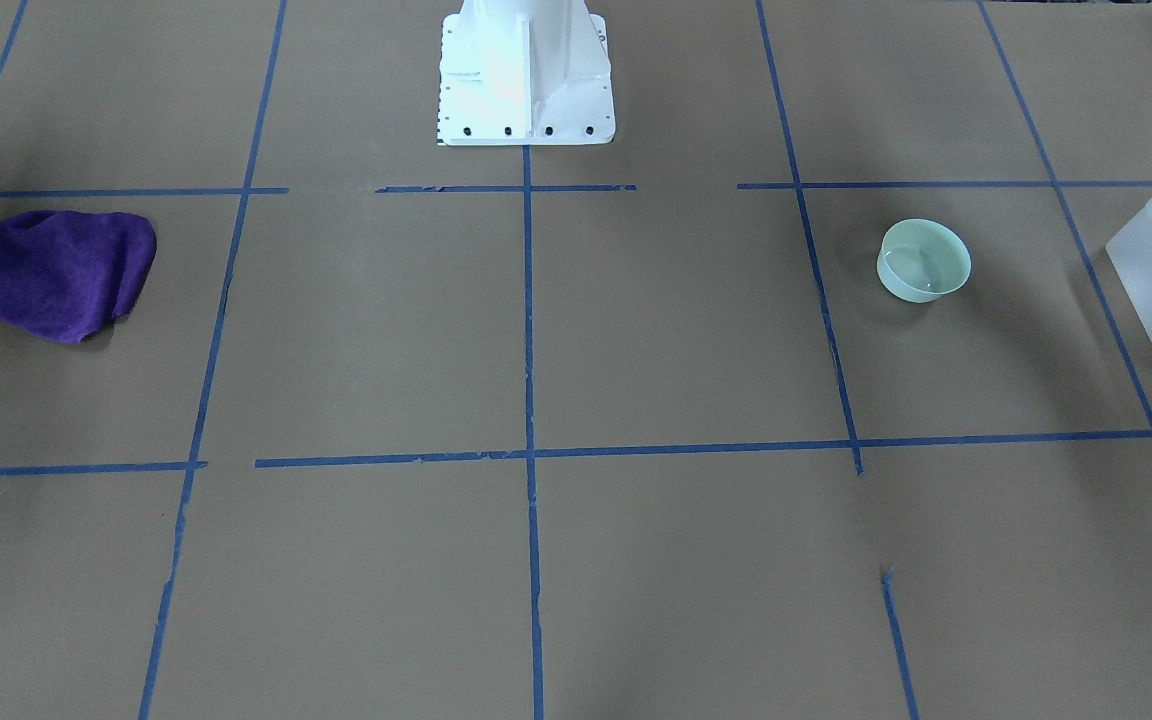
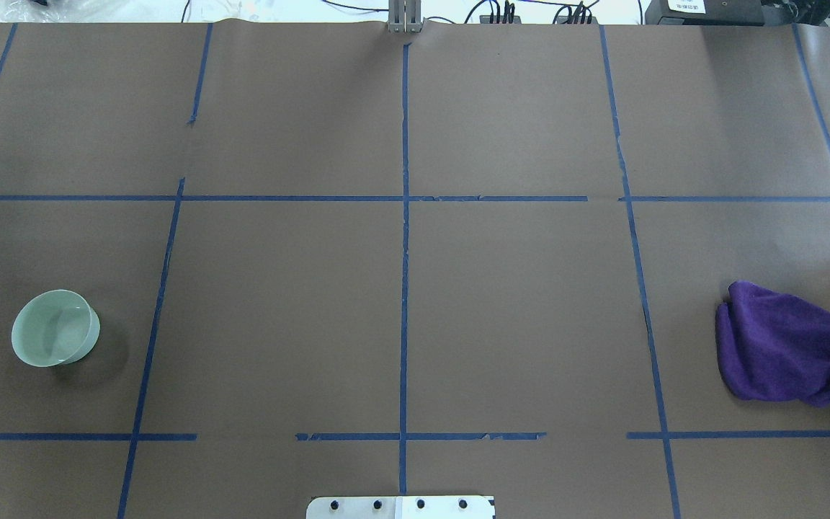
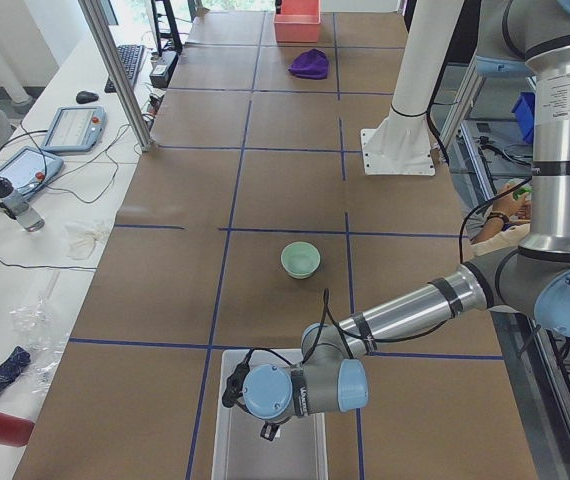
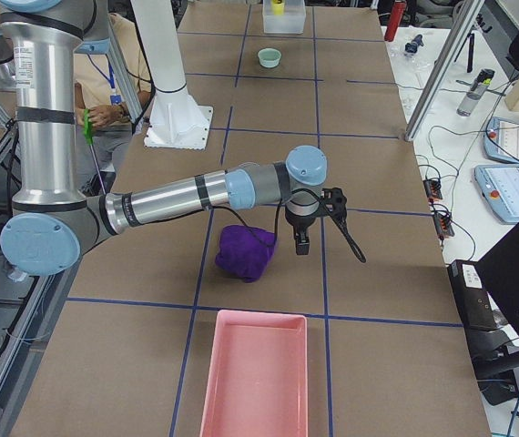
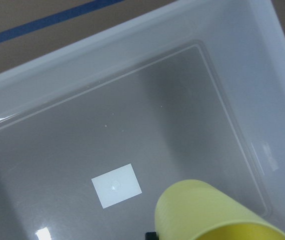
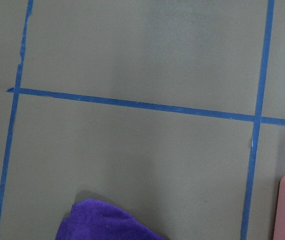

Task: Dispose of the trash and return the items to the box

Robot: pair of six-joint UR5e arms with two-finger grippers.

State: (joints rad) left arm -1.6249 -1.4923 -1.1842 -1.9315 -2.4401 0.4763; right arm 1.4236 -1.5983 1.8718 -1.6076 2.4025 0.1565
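The pale mint-green bowl (image 1: 924, 261) stands upright and empty on the brown table; it also shows in the overhead view (image 2: 55, 328). The frosted-white box (image 3: 230, 440) sits at the table's left end. My left gripper (image 3: 268, 432) hangs over the box. The left wrist view shows the yellow cup (image 5: 207, 215) close to the camera above the box floor (image 5: 132, 125), so it looks held. My right gripper (image 4: 301, 244) hovers beside the purple cloth (image 4: 247, 252); I cannot tell whether it is open or shut.
The purple cloth (image 2: 782, 344) lies crumpled at the table's right end. A pink tray (image 4: 252, 373) sits beyond it at that end. The white robot base (image 1: 524, 80) stands at the table's rear middle. Blue tape lines cross the brown table.
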